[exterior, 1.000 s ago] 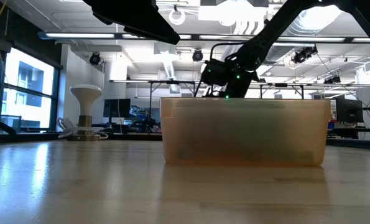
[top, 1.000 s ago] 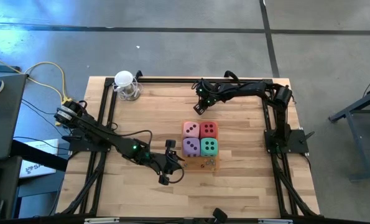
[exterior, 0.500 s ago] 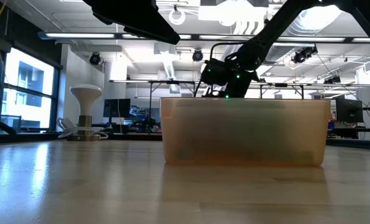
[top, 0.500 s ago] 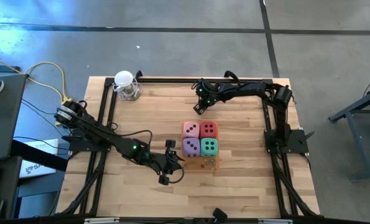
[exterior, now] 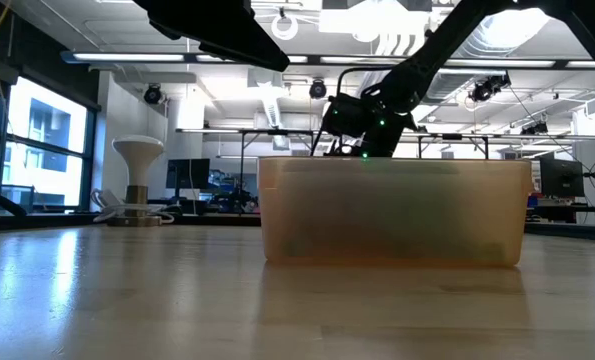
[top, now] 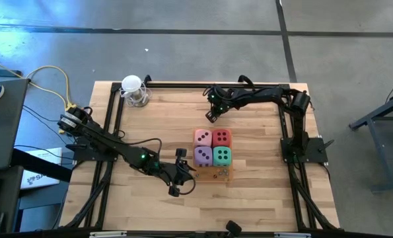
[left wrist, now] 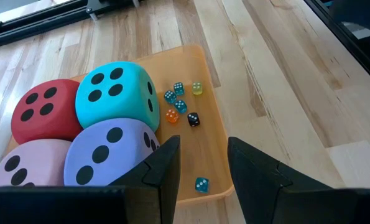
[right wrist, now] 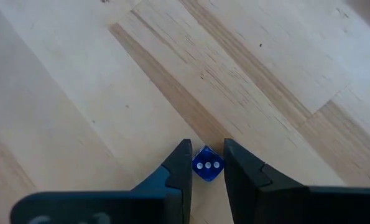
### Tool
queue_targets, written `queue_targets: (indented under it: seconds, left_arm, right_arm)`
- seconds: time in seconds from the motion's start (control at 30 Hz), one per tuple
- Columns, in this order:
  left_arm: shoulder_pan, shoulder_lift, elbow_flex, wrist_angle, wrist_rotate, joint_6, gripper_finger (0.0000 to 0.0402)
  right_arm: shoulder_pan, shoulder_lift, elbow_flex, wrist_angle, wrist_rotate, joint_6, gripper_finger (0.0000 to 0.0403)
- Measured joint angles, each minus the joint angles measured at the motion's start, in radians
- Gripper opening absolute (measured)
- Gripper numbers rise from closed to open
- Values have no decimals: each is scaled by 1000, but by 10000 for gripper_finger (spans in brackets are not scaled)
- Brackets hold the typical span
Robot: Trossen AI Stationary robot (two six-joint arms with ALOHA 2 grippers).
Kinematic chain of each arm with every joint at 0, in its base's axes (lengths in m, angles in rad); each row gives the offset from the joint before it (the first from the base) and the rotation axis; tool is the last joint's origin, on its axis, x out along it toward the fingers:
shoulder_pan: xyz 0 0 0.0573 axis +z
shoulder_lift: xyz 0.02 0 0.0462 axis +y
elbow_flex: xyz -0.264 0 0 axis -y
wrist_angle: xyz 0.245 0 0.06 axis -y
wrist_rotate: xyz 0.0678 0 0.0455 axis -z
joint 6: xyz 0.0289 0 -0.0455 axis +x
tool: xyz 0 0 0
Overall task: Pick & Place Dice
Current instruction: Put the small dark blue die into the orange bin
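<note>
Small translucent blue die point(right wrist: 206, 167) clamped between right gripper point(right wrist: 205, 169) fingers, just beyond translucent orange plastic tray point(top: 224, 174); left gripper point(left wrist: 200, 165) held apart beside tray.

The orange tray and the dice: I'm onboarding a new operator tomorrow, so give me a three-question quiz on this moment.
1. True or false: the right gripper has a small blue die between its fingers.
2. Multiple choice: in the orange tray, the four big dice sit
A) in one row
B) as a two-by-two block
C) stacked in a tower
3. Fill in: seen from above, the purple die lies beside the ____ die.

Key
1. True; the die shows three white pips.
2. B; pink die and red die form the other pair, and several tiny dice lie loose next to the block.
3. Teal.
</note>
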Motion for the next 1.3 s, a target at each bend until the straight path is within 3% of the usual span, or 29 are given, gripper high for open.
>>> queue_targets:
  seconds: [0.77,1.3]
  left_arm:
    - [0,0,0,0,0,-1,127]
    - [0,0,0,1,0,0,127]
  right_arm:
    - [77,-168,-2,-38,114,-49,51]
    - [196,-307,0,-92,234,-73,51]
